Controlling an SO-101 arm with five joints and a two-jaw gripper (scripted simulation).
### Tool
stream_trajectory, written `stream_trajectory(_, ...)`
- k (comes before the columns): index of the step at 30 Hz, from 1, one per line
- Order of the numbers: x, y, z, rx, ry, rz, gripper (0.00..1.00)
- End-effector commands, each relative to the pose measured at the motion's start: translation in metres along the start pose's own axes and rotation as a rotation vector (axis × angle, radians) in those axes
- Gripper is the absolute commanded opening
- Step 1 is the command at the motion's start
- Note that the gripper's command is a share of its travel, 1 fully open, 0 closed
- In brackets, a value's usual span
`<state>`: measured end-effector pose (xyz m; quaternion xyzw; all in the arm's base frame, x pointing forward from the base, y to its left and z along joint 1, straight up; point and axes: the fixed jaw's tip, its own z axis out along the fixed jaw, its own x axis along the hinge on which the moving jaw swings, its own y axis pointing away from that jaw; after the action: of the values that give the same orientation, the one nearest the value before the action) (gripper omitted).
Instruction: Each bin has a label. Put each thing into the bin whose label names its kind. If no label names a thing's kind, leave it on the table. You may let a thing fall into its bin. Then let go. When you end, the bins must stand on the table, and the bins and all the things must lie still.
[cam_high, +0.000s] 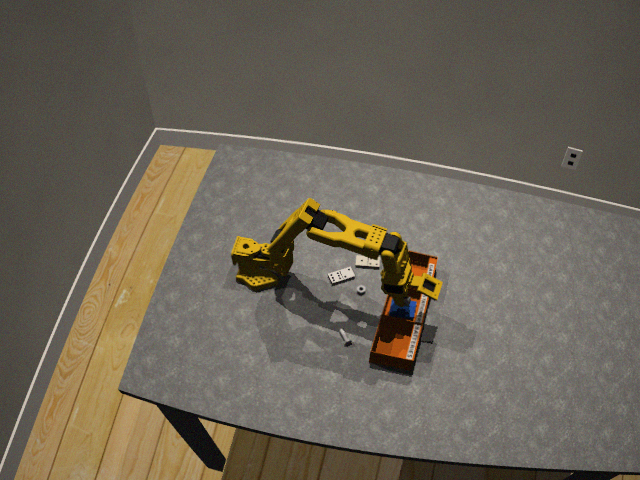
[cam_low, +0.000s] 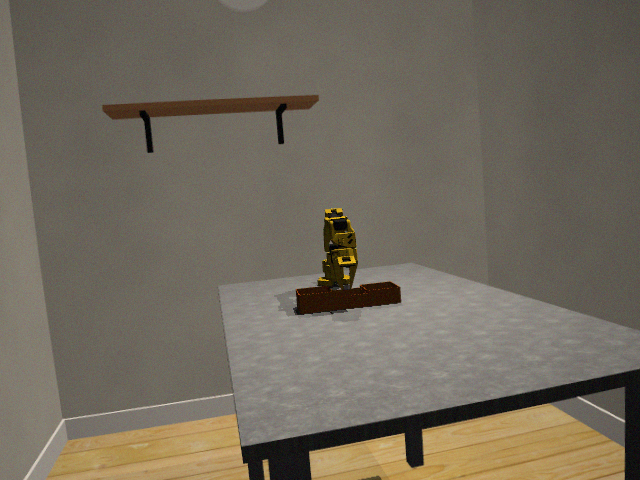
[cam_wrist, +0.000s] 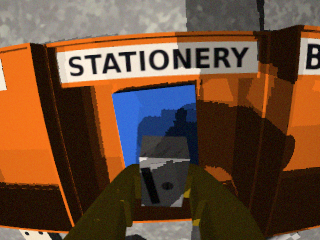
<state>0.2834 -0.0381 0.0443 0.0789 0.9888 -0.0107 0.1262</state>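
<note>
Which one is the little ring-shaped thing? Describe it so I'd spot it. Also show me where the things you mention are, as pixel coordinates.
On the grey table (cam_high: 516, 335), find the orange bins (cam_high: 391, 360). Between them and the robot's base lies a small round metal nut (cam_high: 364, 290), unlike the flat, dotted white dominoes (cam_high: 341, 275) nearby.

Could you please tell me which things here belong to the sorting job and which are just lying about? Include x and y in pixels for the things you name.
Part of the job:
- labelled orange bins (cam_high: 391, 360) (cam_low: 315, 302) (cam_wrist: 25, 125)
- held grey sharpener (cam_wrist: 164, 181)
- blue block (cam_high: 402, 311) (cam_wrist: 126, 112)
- two dominoes (cam_high: 341, 275) (cam_high: 367, 262) (cam_wrist: 37, 234)

Lying about, apparently unlabelled kinds:
- nut (cam_high: 361, 289) (cam_wrist: 135, 237)
- bolt (cam_high: 345, 337) (cam_wrist: 292, 235)
</note>
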Motion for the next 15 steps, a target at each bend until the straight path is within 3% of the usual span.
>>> stream_trajectory(1,-0.0113,0.0023,-0.0154,-0.003,-0.081,-0.001,0.0)
stream_trajectory(15,-0.0104,0.0023,-0.0107,-0.003,-0.081,-0.001,0.0)
